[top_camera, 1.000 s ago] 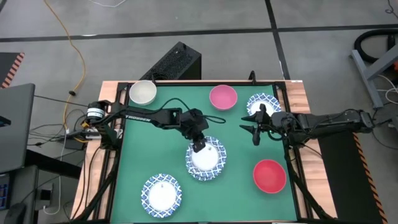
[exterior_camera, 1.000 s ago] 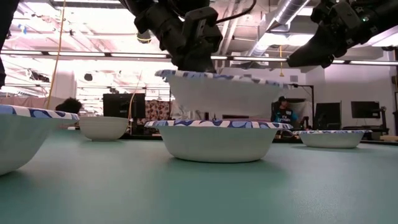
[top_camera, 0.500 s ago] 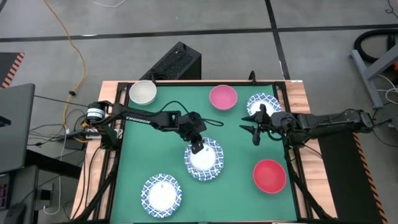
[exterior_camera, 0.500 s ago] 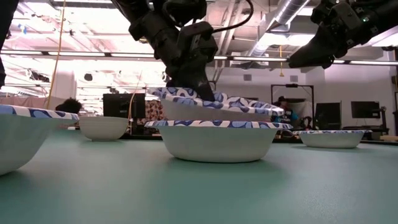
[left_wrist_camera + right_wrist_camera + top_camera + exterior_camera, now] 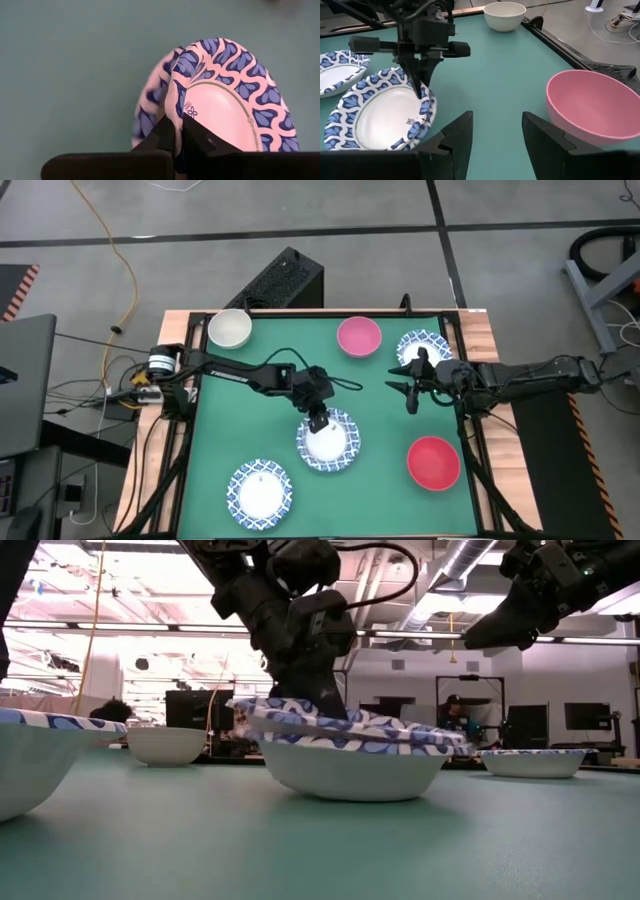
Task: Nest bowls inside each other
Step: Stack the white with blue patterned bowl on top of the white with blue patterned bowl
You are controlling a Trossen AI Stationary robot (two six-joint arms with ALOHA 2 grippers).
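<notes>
One bowl sits tilted inside another at the table's middle, with five single bowls spread well apart around them.

Matt green tabletop, smooth, cloth-like or rubbery, edged with pale bare wood. Blue-rimmed bowls, paper by the look: thin printed rims, faintly glossy white insides, one tilted into another. Beside them toward the tabletop's front, a third such bowl, same paper finish. Cream bowl at the far corner, smooth, slightly shiny. Pink bowl, smooth matt plastic or ceramic, hard to tell which. Red bowl, smooth, even sheen. Left claw and right claw: dark matt plastic, hard-edged, finely textured fingers.
</notes>
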